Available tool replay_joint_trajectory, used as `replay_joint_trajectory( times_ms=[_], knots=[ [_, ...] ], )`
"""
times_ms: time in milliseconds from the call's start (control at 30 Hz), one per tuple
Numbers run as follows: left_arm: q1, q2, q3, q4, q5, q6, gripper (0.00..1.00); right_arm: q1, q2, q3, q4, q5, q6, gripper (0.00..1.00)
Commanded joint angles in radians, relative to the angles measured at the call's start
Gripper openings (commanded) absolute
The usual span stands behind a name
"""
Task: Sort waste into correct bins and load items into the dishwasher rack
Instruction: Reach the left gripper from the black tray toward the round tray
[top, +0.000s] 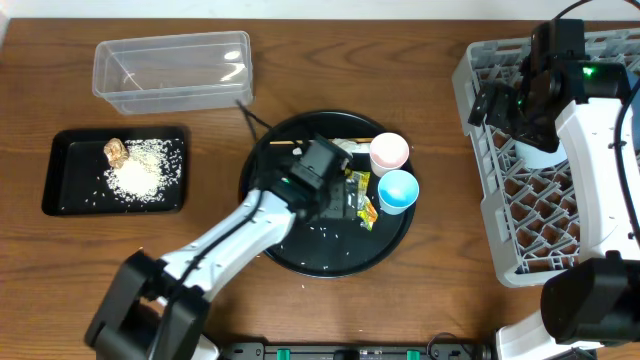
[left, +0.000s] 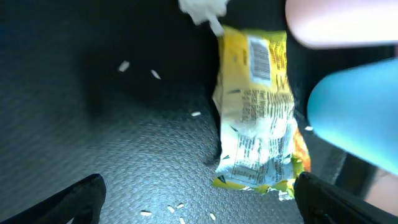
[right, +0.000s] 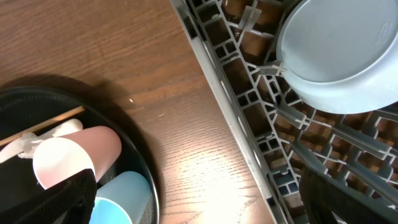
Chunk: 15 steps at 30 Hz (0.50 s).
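We are hanging the left gripper (left: 199, 202) low over the round black tray (top: 390, 245), jaws spread wide and holding nothing. The yellow-green snack wrapper (left: 255, 112) is lying flat on the tray floor just ahead of the fingertips. On the wrapper's rack side, the light-blue cup (left: 354, 118) and the pink cup (left: 342, 22) are crowding in close. The crumpled white tissue (left: 202, 9) is sitting at its far end, near a wooden stick (top: 320, 141). Loose rice grains (left: 155, 74) are dotting the tray floor on the wrapper's other side, where the surface is lying open.

We are holding the right gripper (right: 199, 199) over the edge of the dishwasher rack (right: 249, 106) nearest the round tray, jaws likewise released and empty. A pale-blue bowl (right: 342, 56) is sitting bottom-up inside the rack. Bare table (top: 440, 60) is running between the tray rim and the rack wall.

At the far side of the table, the clear tub (top: 170, 70) is standing near the shallow black tray (top: 60, 195). That tray is carrying a rice heap (top: 140, 172) and a brown lump (top: 115, 151).
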Motion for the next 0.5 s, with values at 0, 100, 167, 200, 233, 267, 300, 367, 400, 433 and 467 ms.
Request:
replay_joint_trajectory(
  times_ms=[0, 100, 167, 200, 233, 267, 300, 367, 400, 433, 467],
  knots=[
    [-0.034, 0.028, 0.006, 0.008, -0.099, 0.032, 0.98, 0.001, -0.01, 0.01, 0.0, -0.004, 0.013, 0.99],
    [-0.04, 0.061, 0.006, 0.012, -0.101, 0.032, 0.98, 0.001, -0.01, 0.01, 0.0, -0.004, 0.013, 0.99],
    [-0.041, 0.088, 0.006, 0.021, -0.086, 0.032, 0.99, 0.001, -0.01, 0.01, 0.0, -0.004, 0.013, 0.99],
    [-0.043, 0.105, 0.006, 0.031, -0.068, 0.037, 0.96, 0.001, -0.01, 0.01, 0.0, -0.004, 0.013, 0.99],
    [-0.049, 0.119, 0.006, 0.039, -0.059, 0.038, 0.96, 0.001, -0.01, 0.01, 0.0, -0.004, 0.013, 0.99],
    [-0.055, 0.128, 0.006, 0.046, -0.055, 0.04, 0.96, 0.001, -0.01, 0.01, 0.0, -0.003, 0.013, 0.99],
    [-0.064, 0.137, 0.006, 0.056, -0.052, 0.04, 0.96, 0.001, -0.01, 0.01, 0.0, -0.004, 0.013, 0.99],
    [-0.081, 0.148, 0.006, 0.076, -0.052, 0.042, 0.96, 0.001, -0.01, 0.01, 0.0, -0.004, 0.013, 0.99],
    [-0.089, 0.15, 0.006, 0.086, -0.052, 0.044, 0.96, 0.001, -0.01, 0.01, 0.0, -0.004, 0.013, 0.99],
    [-0.098, 0.15, 0.006, 0.098, -0.052, 0.044, 0.96, 0.001, -0.01, 0.01, 0.0, -0.004, 0.013, 0.99],
    [-0.107, 0.15, 0.006, 0.112, -0.051, 0.044, 0.96, 0.001, -0.01, 0.01, 0.0, -0.004, 0.013, 0.99]
  ],
)
